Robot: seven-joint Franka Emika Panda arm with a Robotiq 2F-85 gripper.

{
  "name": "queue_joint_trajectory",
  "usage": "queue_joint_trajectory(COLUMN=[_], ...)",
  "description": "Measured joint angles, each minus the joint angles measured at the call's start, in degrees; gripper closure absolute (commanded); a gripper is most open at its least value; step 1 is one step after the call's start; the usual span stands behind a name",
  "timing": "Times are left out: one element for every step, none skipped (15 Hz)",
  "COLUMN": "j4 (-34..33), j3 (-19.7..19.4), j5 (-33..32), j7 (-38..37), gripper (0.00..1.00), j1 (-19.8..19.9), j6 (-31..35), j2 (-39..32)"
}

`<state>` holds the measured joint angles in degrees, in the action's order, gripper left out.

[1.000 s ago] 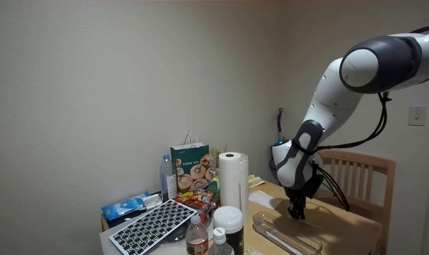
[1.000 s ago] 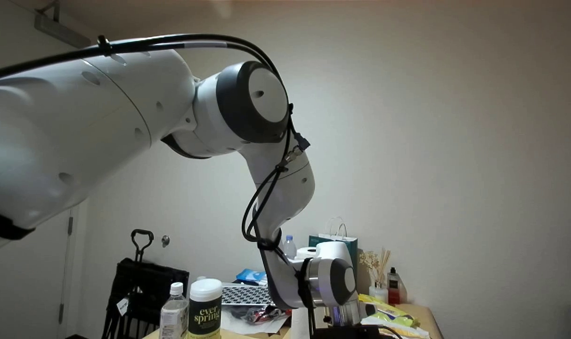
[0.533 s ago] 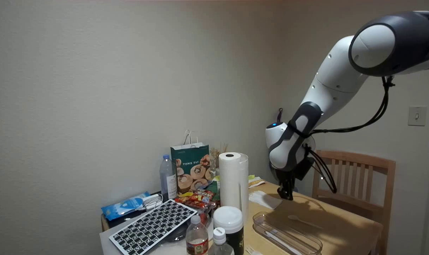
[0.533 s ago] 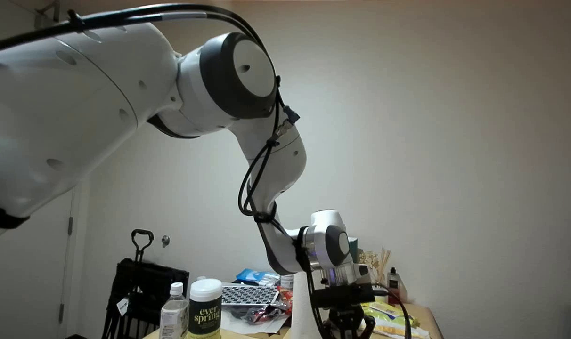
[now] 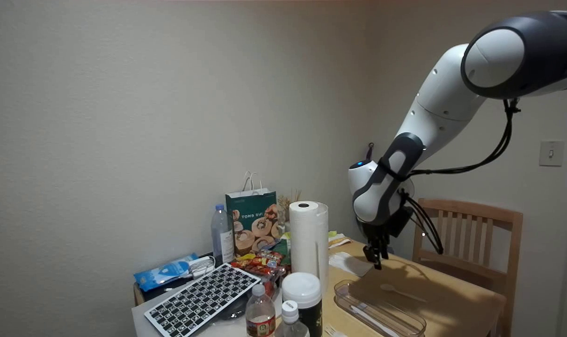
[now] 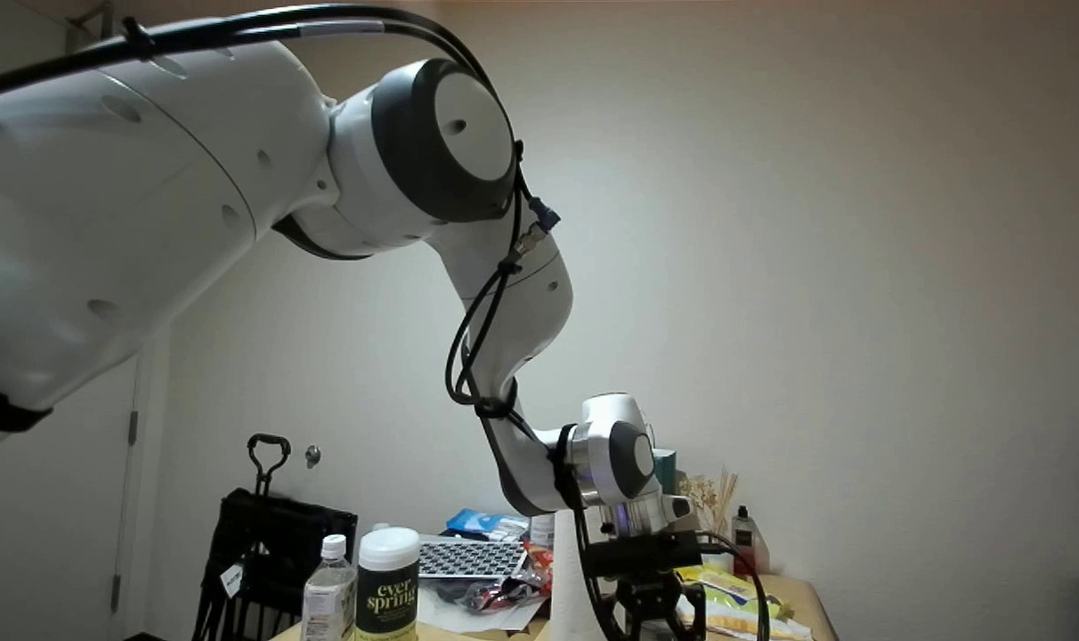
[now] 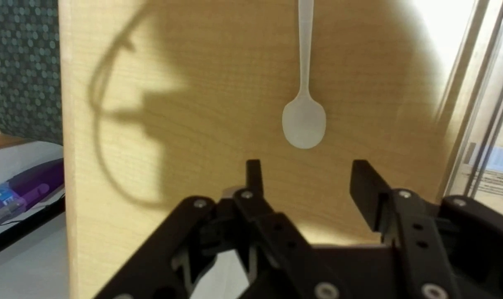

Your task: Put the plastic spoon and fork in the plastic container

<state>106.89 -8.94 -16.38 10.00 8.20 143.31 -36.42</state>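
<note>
A white plastic spoon (image 7: 304, 120) lies flat on the wooden table, its bowl just ahead of my fingertips in the wrist view. My gripper (image 7: 306, 166) stands open, with nothing between its fingers; in an exterior view the gripper (image 5: 373, 262) hangs above the table beyond the spoon (image 5: 403, 292). The clear plastic container (image 5: 342, 286) sits beside the spoon, and the container's wall (image 7: 479, 124) shows at the right in the wrist view. A long white strip lies in or under it; I cannot tell what. The fork (image 5: 332, 331) is on the table, cut off by the frame's bottom edge.
A paper towel roll (image 5: 304, 243) and a white-lidded jar (image 5: 302, 299) stand alongside the container. Bottles, a keyboard-like panel (image 5: 203, 299) and snack bags crowd that side. A white napkin (image 5: 350, 263) lies near the gripper. A wooden chair (image 5: 470, 234) stands behind the table.
My gripper has risen from low over the spoon and shifted left in an exterior view. Its fingers have spread apart. The spoon, partly hidden before, now lies uncovered on the table.
</note>
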Motion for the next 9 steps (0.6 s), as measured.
queue_joint_trajectory(j4=[0.0,0.1,0.1,0.1,0.1,0.2,0.3,0.4,0.5], j3=[0.0,0.0,-0.1,-0.3,-0.5,-0.7,-0.9,-1.1,-1.2], j5=[0.0,0.0,0.0,0.0,0.0,0.0,0.0,0.1,0.1], j7=[0.0,-0.1,-0.3,-0.4,-0.5,-0.6,-0.9,-1.2,-1.6], gripper=[0.05,0.02,0.0,0.0,0.0,0.0,0.0,0.0,0.0], j1=[0.0,0.0,0.0,0.0,0.0,0.0,0.1,0.1,0.1], j6=[0.0,-0.2,-0.8,-1.4,-2.1,-2.9,-3.8,-4.6,-5.3], j2=[-0.3,-0.6,-1.1,-1.5,-1.9,-2.4,-2.7,-3.1,-3.4])
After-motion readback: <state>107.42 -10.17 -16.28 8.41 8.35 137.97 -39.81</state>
